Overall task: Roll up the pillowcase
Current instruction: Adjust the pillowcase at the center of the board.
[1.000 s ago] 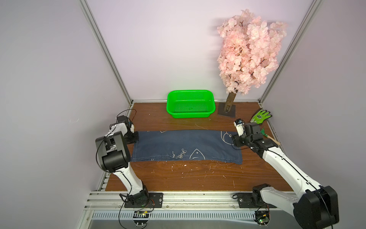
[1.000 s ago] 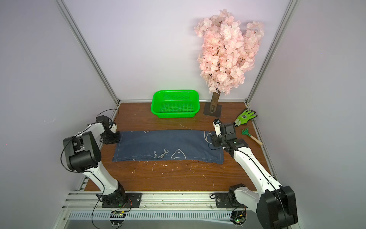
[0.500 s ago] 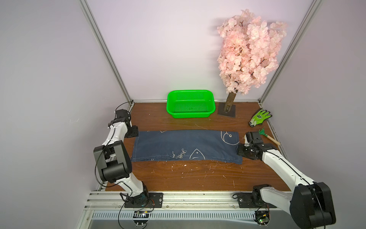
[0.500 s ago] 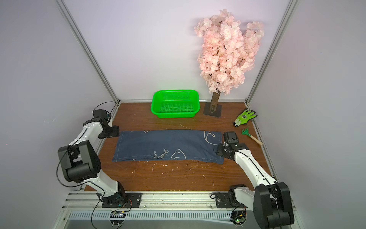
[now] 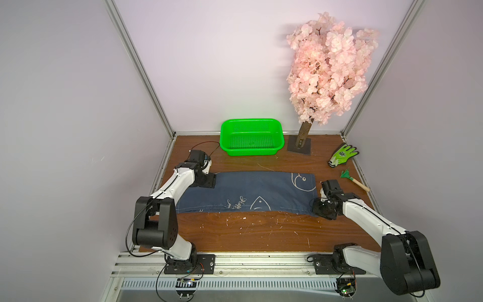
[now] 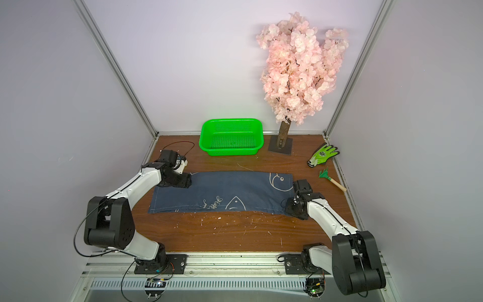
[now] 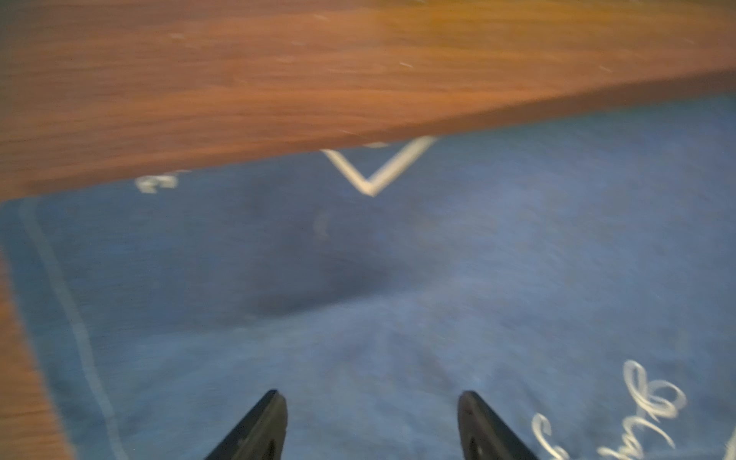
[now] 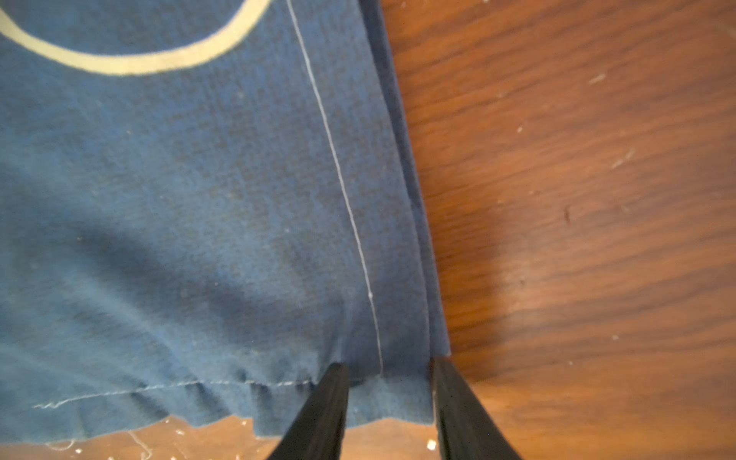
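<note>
My right gripper (image 5: pixel 319 208) has come from the far corner to the near right corner of the pillowcase (image 5: pixel 251 193), which lies flat across the middle of the table (image 5: pixel 248 232). Its jaws stand half apart astride the hem, puckering the fabric but, I judge, not yet pinching it. The left gripper (image 7: pixel 372 398) has moved onto the cloth's left end, jaws spread and empty, so rolling hasn't begun; at upper centre the green basket (image 5: pixel 251 120) sits empty.
</note>
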You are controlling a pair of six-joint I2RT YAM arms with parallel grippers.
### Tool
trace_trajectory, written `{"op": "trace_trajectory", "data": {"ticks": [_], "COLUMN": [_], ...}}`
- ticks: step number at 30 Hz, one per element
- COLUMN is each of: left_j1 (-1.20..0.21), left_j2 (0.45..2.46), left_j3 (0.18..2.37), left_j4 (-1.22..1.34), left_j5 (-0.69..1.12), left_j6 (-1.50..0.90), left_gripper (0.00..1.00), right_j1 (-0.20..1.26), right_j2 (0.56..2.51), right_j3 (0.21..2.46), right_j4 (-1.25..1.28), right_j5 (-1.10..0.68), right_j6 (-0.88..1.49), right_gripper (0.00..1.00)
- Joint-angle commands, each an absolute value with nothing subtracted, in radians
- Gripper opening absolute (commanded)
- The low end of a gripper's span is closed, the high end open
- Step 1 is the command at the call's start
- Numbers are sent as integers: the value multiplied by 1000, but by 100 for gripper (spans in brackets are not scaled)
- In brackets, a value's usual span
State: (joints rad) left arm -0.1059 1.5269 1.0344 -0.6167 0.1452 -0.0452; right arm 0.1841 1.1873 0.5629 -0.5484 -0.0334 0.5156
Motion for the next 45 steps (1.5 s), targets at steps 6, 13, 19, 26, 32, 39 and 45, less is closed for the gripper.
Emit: {"op": "trace_trajectory", "data": {"ticks": [6,13,19,26,32,39,45], "left_j1": [-212,-214,-216,-217,-216,-217,-218], "left_j2": [1517,1548,1584,1626,1620,1615,1641], "left_j3": [947,935,933,939,937,939,943], "left_j4": [-604,-603,-605,-605,-606,-613,-616], "left_j5": [176,174,164,130,108,105,109], "left_j6": [-78,-67,-71,-75,-84,-81,-80], "left_gripper": [72,72,72,72,72,72,72], "right_j1": [213,219,222,222,219,198,194], "right_j2": [1226,1196,1168,1186,1254,1298,1277], "right_j3": [530,564,618,737,673,634,599], "right_j4": [-535,-564,-604,-626,-552,-517,-511], "right_j5": [6,41,60,123,174,142,165], "right_j6": [552,558,548,473,411,437,454], "right_gripper": [40,15,9,5,5,6,28]}}
